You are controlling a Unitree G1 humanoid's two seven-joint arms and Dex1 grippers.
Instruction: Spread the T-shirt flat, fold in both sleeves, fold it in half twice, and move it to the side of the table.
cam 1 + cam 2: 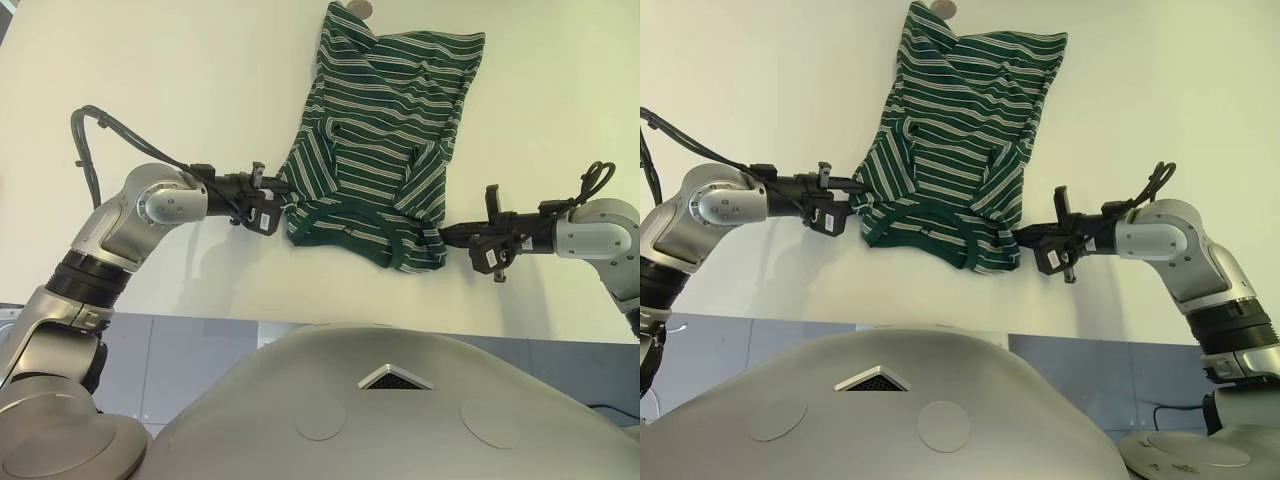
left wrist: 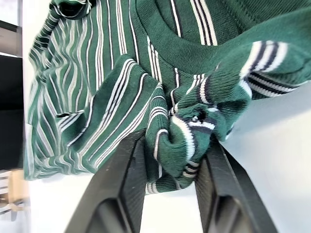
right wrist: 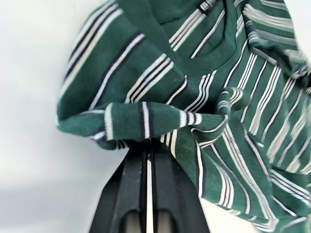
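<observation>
A green T-shirt [image 1: 385, 110] with white and dark stripes lies mostly flat on the white table [image 1: 150, 80], collar end toward me and hem at the far side. My left gripper [image 1: 281, 202] is shut on the shirt's near left shoulder. In the left wrist view a bunch of cloth [image 2: 184, 131] sits between its black fingers [image 2: 126, 170]. At the near right corner by the collar, my right gripper [image 1: 441, 237] is shut on the fabric. The right wrist view has its fingers [image 3: 141, 170] pressed together under a striped fold [image 3: 146, 119].
A small round beige object [image 1: 357, 8] sits at the far end of the shirt. Bare tabletop stretches to both sides of the shirt. The table's front edge [image 1: 200, 318] runs just below both arms, with grey floor beyond it.
</observation>
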